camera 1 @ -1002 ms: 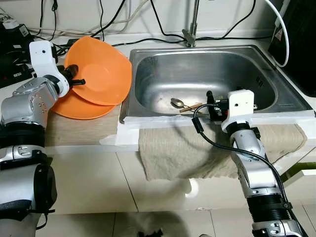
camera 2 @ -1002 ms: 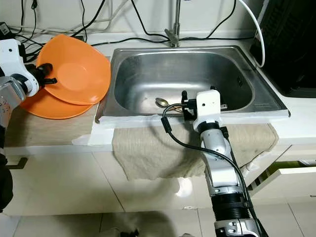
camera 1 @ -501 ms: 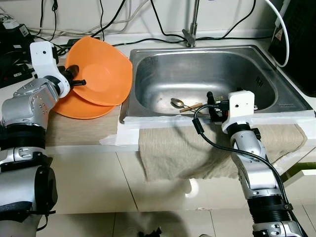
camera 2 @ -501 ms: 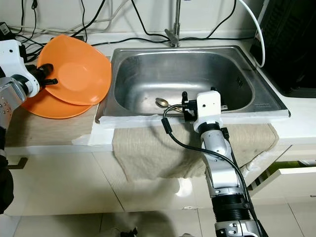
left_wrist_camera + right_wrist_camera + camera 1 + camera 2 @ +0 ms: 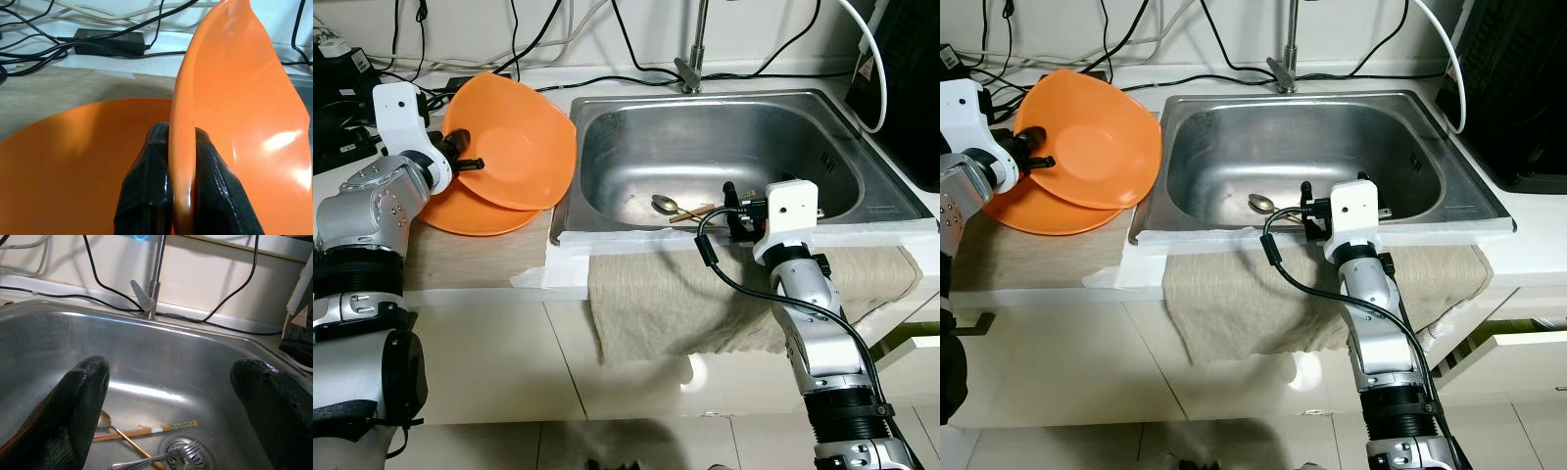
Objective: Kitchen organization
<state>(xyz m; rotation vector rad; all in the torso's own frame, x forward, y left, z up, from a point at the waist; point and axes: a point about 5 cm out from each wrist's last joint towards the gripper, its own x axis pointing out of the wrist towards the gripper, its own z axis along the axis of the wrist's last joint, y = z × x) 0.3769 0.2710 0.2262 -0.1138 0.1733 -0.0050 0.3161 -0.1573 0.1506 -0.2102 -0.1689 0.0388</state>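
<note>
Between the two black fingers of the left pincer (image 5: 182,196) sits the thin rim of a glossy orange plate (image 5: 514,142), clenched from both faces. Smooth hard plastic, shallow and round-cornered, it stands tilted up on edge, its hollow face turned toward the sink (image 5: 822,108) and its upper edge leaning away from it. Its lower edge meets a second plate (image 5: 470,213) of the same orange plastic, which lies flat on the pale wood-grain bench (image 5: 460,264). Behind both, black and white cables (image 5: 73,41) and a black power brick (image 5: 110,35) lie on the white back ledge.

Over the sink's front rim hovers the right pincer (image 5: 171,401), its fingers spread wide apart and grasping nothing, pointing into the basin. The basin is brushed stainless steel, rectangular with rounded corners, and a chrome tap (image 5: 149,289) rises from its far edge. On its floor lies a metal spoon (image 5: 666,205), bowl toward the left and handle running toward the drain. Beside it is a slim wooden chopstick (image 5: 146,431) with a patterned tip, its long axis running roughly along the sink's width, crossing the spoon handle. A metal fork (image 5: 161,458) rests with its tines over the round drain strainer (image 5: 188,453).

White tape or film edges the sink's front lip, and a coarse beige cloth (image 5: 685,304) hangs from it down over the white cabinet front.
</note>
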